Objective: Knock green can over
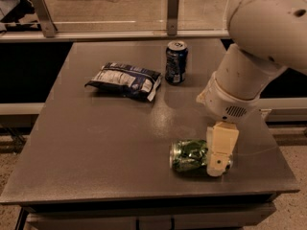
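Green aluminium drink can (189,155) lies on its side near the grey table's (96,143) front edge. Cream gripper (219,164) is at its right end, open or closed: can't tell. Risk: any nudge could roll it off.

Green can (189,155) — on its side, front right of the tabletop (96,143), silver end facing left, body mottled green. Pincer (219,163) — overlapping its right end.
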Motion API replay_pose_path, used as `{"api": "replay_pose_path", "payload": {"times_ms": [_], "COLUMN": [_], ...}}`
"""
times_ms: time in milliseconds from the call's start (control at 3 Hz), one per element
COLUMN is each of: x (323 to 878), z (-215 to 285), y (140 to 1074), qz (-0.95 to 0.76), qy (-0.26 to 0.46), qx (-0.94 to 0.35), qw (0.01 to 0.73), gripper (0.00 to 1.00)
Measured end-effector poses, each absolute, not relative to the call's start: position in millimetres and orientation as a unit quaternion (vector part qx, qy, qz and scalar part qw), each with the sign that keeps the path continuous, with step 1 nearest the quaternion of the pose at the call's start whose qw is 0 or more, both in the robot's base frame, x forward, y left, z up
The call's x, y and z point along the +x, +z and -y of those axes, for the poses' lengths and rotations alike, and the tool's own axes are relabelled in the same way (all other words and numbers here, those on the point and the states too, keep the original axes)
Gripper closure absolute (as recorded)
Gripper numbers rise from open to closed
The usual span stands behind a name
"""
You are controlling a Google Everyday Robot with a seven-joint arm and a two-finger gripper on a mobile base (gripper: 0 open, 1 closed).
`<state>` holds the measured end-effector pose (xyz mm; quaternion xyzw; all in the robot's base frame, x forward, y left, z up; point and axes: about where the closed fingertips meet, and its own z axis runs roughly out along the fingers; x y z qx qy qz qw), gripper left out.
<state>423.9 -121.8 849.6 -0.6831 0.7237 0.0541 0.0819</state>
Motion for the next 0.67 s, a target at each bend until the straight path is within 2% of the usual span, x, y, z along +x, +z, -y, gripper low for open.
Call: {"api": "replay_pose_path", "payload": {"times_ms": [333,667], "x": [437.0,436.9], "z": [182.0,182.0], "y": [855.3,855.2], "qz": [-0.731,-0.731], "qy": [0.068,0.068], "qx": [-0.668,-0.667], "qw": [0.124,0.124], "gripper": [0.00,0.00]}}
